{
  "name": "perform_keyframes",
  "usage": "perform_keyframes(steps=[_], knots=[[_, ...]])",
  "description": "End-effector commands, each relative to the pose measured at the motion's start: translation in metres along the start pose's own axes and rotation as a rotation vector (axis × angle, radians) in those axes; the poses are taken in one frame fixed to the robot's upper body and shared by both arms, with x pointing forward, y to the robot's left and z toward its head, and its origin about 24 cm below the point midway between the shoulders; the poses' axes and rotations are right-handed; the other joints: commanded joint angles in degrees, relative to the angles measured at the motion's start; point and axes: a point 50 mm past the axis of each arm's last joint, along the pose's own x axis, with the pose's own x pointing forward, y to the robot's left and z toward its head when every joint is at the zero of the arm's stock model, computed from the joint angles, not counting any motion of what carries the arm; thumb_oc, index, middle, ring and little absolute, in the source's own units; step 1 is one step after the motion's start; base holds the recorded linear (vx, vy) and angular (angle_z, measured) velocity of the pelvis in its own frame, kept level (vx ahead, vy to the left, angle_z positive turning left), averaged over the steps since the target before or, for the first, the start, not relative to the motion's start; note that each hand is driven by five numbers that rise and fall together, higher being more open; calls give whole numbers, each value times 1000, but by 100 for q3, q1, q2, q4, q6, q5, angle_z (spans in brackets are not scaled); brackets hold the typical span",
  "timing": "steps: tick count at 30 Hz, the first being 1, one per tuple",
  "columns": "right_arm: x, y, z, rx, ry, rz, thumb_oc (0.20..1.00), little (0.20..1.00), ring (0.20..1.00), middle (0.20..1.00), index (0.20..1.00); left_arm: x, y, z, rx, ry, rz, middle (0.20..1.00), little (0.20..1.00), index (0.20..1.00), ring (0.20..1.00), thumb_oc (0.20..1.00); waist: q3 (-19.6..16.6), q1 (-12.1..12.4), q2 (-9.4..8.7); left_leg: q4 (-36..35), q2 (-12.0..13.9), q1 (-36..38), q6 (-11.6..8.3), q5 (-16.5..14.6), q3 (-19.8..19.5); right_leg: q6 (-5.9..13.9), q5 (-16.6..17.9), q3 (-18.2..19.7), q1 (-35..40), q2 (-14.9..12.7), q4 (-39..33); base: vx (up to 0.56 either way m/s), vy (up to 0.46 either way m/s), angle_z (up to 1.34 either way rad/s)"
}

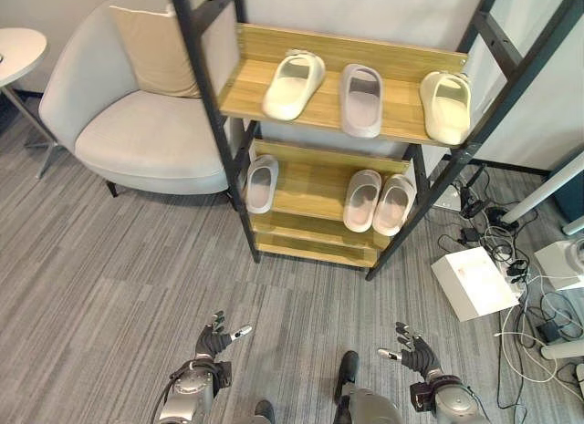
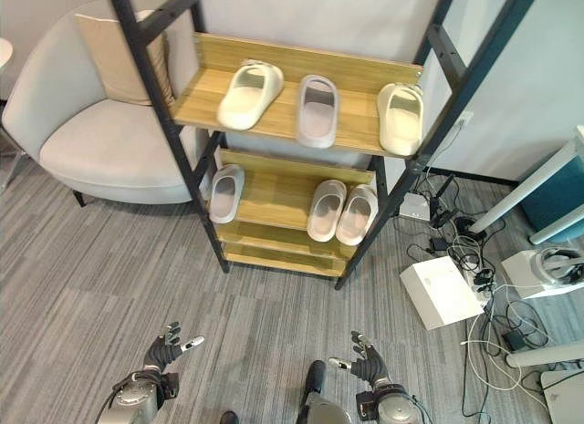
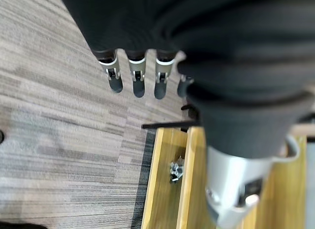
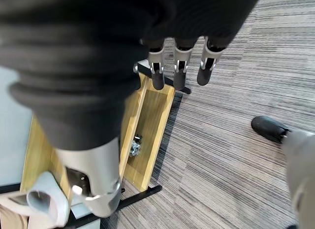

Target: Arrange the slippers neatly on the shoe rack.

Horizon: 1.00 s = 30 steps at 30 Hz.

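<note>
Below shoe rack (image 1: pixel 321 182), left hand (image 1: pixel 213 342) and right hand (image 1: pixel 417 356) spread, empty

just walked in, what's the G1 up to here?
It stands facing a shoe rack with both hands low and empty, left hand and right hand open over the grey carpet. Six slippers sit on the rack. Top shelf: a cream slipper, tilted, a grey slipper and another cream one at the right end. Middle shelf: a lone slipper on the left and a close pair on the right. Nothing is being handled.
</note>
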Motion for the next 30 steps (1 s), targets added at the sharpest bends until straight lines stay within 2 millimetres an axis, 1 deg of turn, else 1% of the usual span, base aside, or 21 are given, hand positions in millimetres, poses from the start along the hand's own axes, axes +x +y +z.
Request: perform_keyframes(steps=[1, 2, 3, 4, 5, 7, 8, 9, 12, 13, 14, 15, 16, 18, 19, 21, 22, 23, 27, 28, 30], knots=[[3, -20, 24, -61, -101, -30, 1000, 1000, 1000, 1000, 1000, 10, -14, 37, 4, -139, -46, 1000, 1000, 1000, 1000, 1000, 106, -18, 65, 549, 359, -193, -349, 253, -291, 433, -563, 150, 130, -11, 426, 149, -234, -17], [4, -25, 26, -63, -105, -38, 1000, 1000, 1000, 1000, 1000, 10, -18, 39, -10, -147, -50, 1000, 1000, 1000, 1000, 1000, 144, 34, 88, 965, 230, -337, -407, 437, -590, 345, -639, 225, 217, 78, 402, 136, -195, -21], [4, -28, 27, -71, -104, -43, 1000, 1000, 1000, 1000, 1000, 10, -19, 41, -16, -151, -53, 1000, 1000, 1000, 1000, 1000, 166, 66, 96, 1015, 151, -480, -408, 490, -771, 321, -688, 245, 255, 103, 374, 97, -134, -17], [5, -28, 27, -71, -104, -43, 1000, 1000, 1000, 1000, 1000, 10, -19, 41, -17, -151, -53, 1000, 1000, 1000, 1000, 1000, 166, 58, 98, 1025, 152, -487, -408, 485, -780, 321, -691, 237, 257, 102, 374, 138, -63, -37], [6, -32, 28, -72, -99, -58, 1000, 1000, 1000, 1000, 1000, 10, -21, 39, -16, -142, -60, 1000, 1000, 1000, 1000, 1000, 173, 118, 34, 492, 63, -923, -279, 369, -738, 366, -758, 280, 411, 74, 241, 157, -18, -22], [5, -34, 26, -72, -94, -68, 1000, 1000, 1000, 1000, 1000, 10, -21, 37, -13, -138, -55, 1000, 1000, 1000, 1000, 1000, 188, 209, 21, 231, 81, -1259, -286, 616, -680, 377, -815, 313, 558, 95, 175, 162, 20, -10], [5, -34, 26, -75, -92, -71, 1000, 1000, 1000, 1000, 1000, 10, -20, 37, -11, -139, -50, 1000, 1000, 1000, 1000, 1000, 195, 249, 29, 129, 103, -1366, -321, 774, -680, 376, -840, 350, 622, 113, 151, 148, 69, -10], [5, -35, 25, -80, -92, -74, 1000, 1000, 1000, 1000, 1000, 10, -19, 36, -9, -135, -46, 1000, 1000, 1000, 1000, 1000, 204, 283, 45, -29, 187, -1512, -401, 1020, -663, 390, -868, 375, 693, 133, 105, 158, 91, -22], [5, -35, 26, -93, -91, -66, 1000, 1000, 1000, 1000, 1000, 10, -16, 33, -18, -123, -30, 1000, 1000, 1000, 1000, 1000, 231, 375, 81, -308, 388, -1548, -542, 1295, -756, 442, -934, 522, 861, 100, 64, 171, 162, -34], [5, -36, 25, -100, -86, -69, 1000, 1000, 1000, 1000, 1000, 10, -16, 32, -24, -117, -27, 1000, 1000, 1000, 1000, 1000, 226, 373, 101, -344, 484, -1535, -571, 1343, -688, 482, -967, 531, 922, 46, 64, 166, 213, -60], [5, -36, 25, -100, -85, -66, 1000, 1000, 1000, 1000, 1000, 10, -15, 31, -31, -113, -26, 1000, 1000, 1000, 1000, 1000, 218, 381, 107, -315, 496, -1449, -563, 1262, -647, 506, -992, 546, 968, -2, 81, 260, 358, -56], [5, -36, 25, -94, -83, -72, 1000, 1000, 1000, 1000, 1000, 9, -16, 25, -31, -91, -23, 1000, 1000, 1000, 1000, 1000, 109, 346, 128, -394, 420, -1335, -506, 1166, -594, 606, -996, 596, 1037, -133, 77, 237, 344, -43], [5, -35, 25, -87, -86, -71, 1000, 1000, 1000, 1000, 1000, 9, -16, 25, -32, -92, -26, 1000, 1000, 1000, 1000, 1000, 88, 341, 124, -429, 381, -1295, -483, 1141, -574, 619, -978, 630, 1019, -184, 97, 227, 368, -12], [6, -31, 26, -66, -92, -72, 1000, 1000, 1000, 1000, 1000, 9, -15, 27, -26, -103, -23, 1000, 1000, 1000, 1000, 1000, 47, 335, 71, -471, 249, -1163, -360, 1007, -470, 682, -929, 745, 958, -327, 143, 101, 220, -8], [6, -31, 26, -66, -92, -72, 1000, 1000, 1000, 1000, 1000, 9, -15, 27, -26, -103, -23, 1000, 1000, 1000, 1000, 1000, 49, 343, 67, -471, 246, -1158, -358, 1005, -462, 684, -930, 753, 957, -330, 145, 93, 254, -21], [11, -19, 25, -60, -77, -46, 1000, 1000, 1000, 1000, 1000, 11, -13, 34, -21, -124, -14, 1000, 1000, 1000, 1000, 1000, 73, 421, -80, -440, 21, -1057, -98, 764, -268, 846, -746, 900, 787, -610, 352, 110, 381, -25], [13, -13, 29, -63, -93, -26, 1000, 1000, 1000, 1000, 1000, 13, -10, 39, -19, -137, -6, 1000, 1000, 1000, 1000, 1000, 92, 468, -123, -442, -53, -1023, -4, 702, -185, 902, -620, 935, 654, -705, 570, 80, 329, -30], [13, -11, 30, -64, -97, -16, 1000, 1000, 1000, 1000, 1000, 13, -9, 40, -13, -143, -5, 1000, 1000, 1000, 1000, 1000, 111, 505, -132, -441, -84, -999, 41, 677, -143, 912, -562, 885, 589, -754, 752, 31, 169, -40], [13, -4, 29, -66, -96, 12, 1000, 1000, 1000, 1000, 1000, 13, -5, 42, 2, -151, -2, 1000, 1000, 1000, 1000, 1000, 120, 556, -134, -485, -101, -891, 68, 622, -71, 926, -475, 728, 459, -770, 1002, 44, 80, -11], [13, -3, 31, -72, -103, 21, 1000, 1000, 1000, 1000, 1000, 13, -3, 43, 0, -156, 3, 1000, 1000, 1000, 1000, 1000, 106, 542, -127, -503, -118, -844, 64, 617, -82, 858, -513, 684, 391, -611, 854, 47, 7, -10], [13, -3, 32, -82, -107, 20, 1000, 1000, 1000, 1000, 1000, 13, -1, 44, -5, -159, 8, 1000, 1000, 1000, 1000, 1000, 90, 557, -117, -503, -105, -809, 54, 610, -76, 787, -608, 563, 392, -451, 690, 41, -23, -8]])
